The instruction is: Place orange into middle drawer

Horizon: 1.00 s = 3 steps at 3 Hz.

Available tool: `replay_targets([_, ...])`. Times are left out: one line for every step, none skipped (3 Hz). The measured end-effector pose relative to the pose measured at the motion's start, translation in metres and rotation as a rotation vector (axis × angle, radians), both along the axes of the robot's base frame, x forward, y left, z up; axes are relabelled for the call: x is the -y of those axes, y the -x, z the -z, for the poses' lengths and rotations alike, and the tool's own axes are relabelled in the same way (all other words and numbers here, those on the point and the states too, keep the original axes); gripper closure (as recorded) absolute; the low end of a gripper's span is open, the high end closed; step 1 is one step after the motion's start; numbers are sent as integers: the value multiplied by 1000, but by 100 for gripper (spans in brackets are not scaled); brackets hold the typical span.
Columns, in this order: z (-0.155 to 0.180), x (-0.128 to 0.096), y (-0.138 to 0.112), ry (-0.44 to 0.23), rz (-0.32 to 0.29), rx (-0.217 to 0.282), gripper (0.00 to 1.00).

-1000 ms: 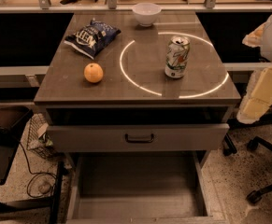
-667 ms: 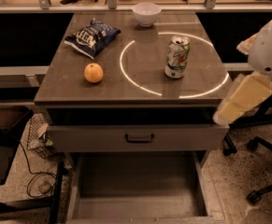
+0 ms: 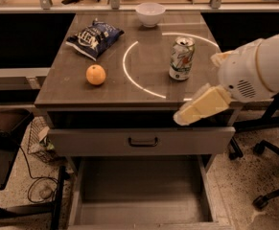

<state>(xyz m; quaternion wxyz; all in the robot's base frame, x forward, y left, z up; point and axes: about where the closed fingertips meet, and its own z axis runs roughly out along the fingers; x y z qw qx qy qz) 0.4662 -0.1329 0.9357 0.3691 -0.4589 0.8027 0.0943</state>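
Observation:
The orange (image 3: 96, 74) lies on the left part of the brown cabinet top (image 3: 72, 87), near the front edge. The middle drawer (image 3: 139, 193) is pulled out below, its flat grey floor bare. My gripper (image 3: 196, 110), cream coloured on a white arm, reaches in from the right. It hovers over the front right corner of the cabinet top, well to the right of the orange and holding nothing that I can see.
A soda can (image 3: 181, 58) stands just behind the gripper. A chip bag (image 3: 95, 37) and a white bowl (image 3: 150, 13) sit further back. A closed drawer front with a dark handle (image 3: 142, 141) is above the open drawer. Office chair bases (image 3: 268, 195) stand right, a wire basket (image 3: 39, 140) left.
My arm has swung in from the right edge toward the left and now reaches over the front right corner of the cabinet. The orange and the can have not moved.

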Motion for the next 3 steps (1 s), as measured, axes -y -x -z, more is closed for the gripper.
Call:
replay_targets([-6, -41, -30, -162, -60, 135, 0])
replay_targets([-29, -64, -43, -218, -81, 235, 0])
replay_targets([-29, -60, -43, -212, -74, 235, 0])
